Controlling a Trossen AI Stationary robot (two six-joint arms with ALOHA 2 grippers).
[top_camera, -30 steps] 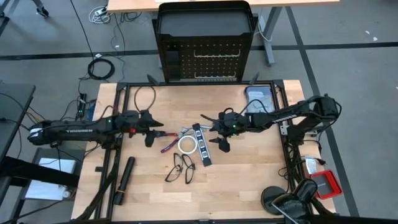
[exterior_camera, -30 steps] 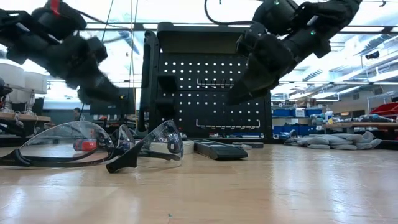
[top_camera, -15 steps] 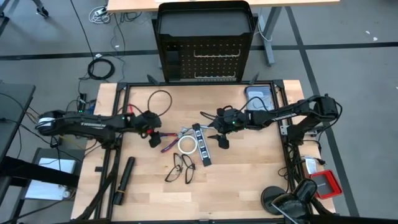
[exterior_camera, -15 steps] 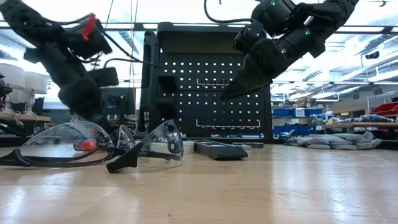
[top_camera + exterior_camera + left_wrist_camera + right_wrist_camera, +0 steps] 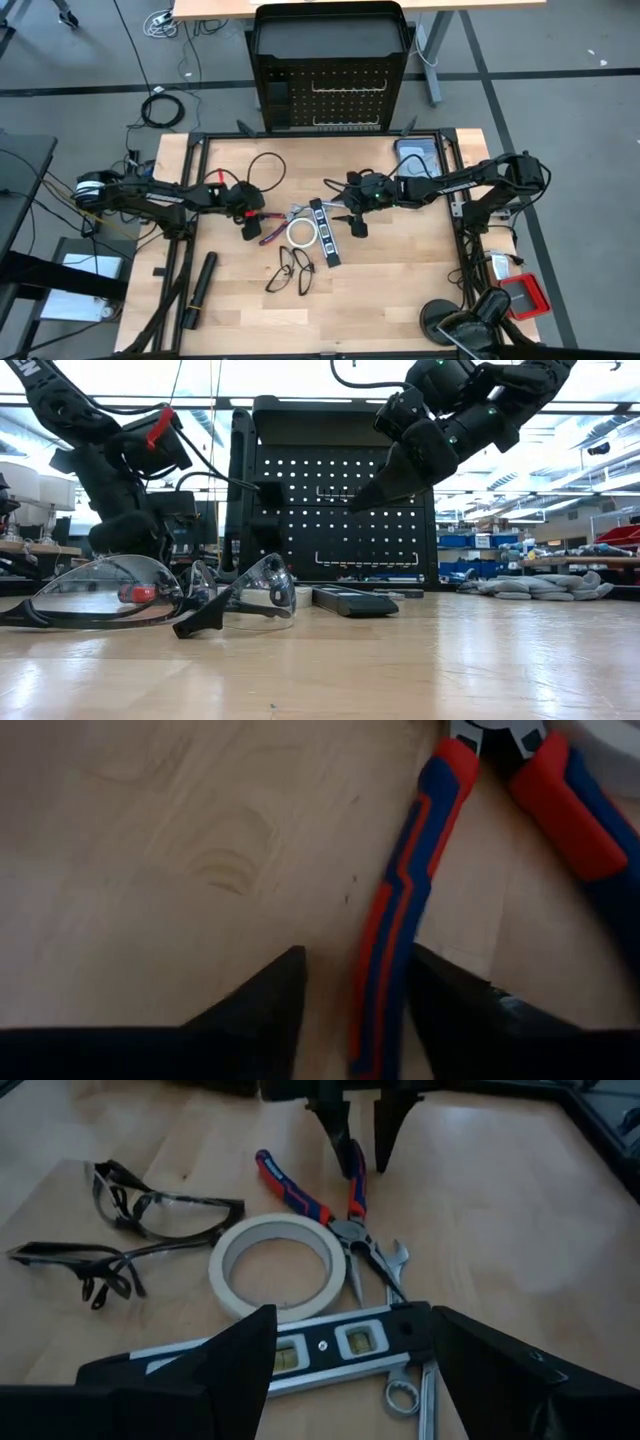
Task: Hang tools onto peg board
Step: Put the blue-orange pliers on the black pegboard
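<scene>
In my left wrist view the pliers (image 5: 400, 910) are blurred, their jaws cut off at the edge, and one handle end is hidden between my left gripper's fingers (image 5: 268, 995). My right fingers (image 5: 235, 1365) cover part of the black strip (image 5: 330, 1342).

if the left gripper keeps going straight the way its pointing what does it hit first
Most likely the pliers. The left gripper is open and points down at the table, with one red-and-blue handle running between its fingers. How far above the handle it hangs is unclear.
</scene>
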